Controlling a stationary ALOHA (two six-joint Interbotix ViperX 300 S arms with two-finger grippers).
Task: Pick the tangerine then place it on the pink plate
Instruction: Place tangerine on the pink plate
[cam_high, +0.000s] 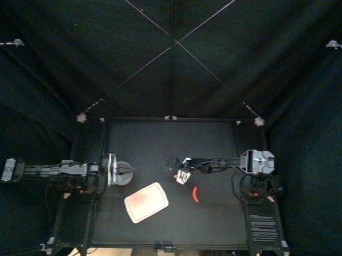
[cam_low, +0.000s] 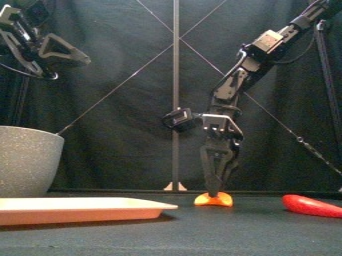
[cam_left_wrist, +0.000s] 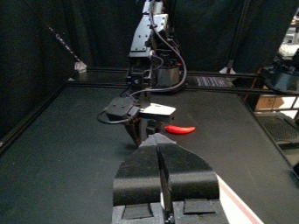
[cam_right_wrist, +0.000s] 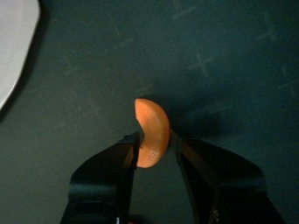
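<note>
An orange tangerine segment lies on the black table, right of the middle, and also shows in the front view. My right gripper reaches straight down onto it, its two jaws pressed against the segment's sides and shut on it; the segment still touches the table. The pink plate lies flat at the front left, well apart from the tangerine. My left gripper rests at the left side, raised above the table, its jaws shut with nothing between them.
A wide grey speckled bowl stands at the left behind the plate. A red toy chilli lies just right of the tangerine. The right arm stands over the table's middle.
</note>
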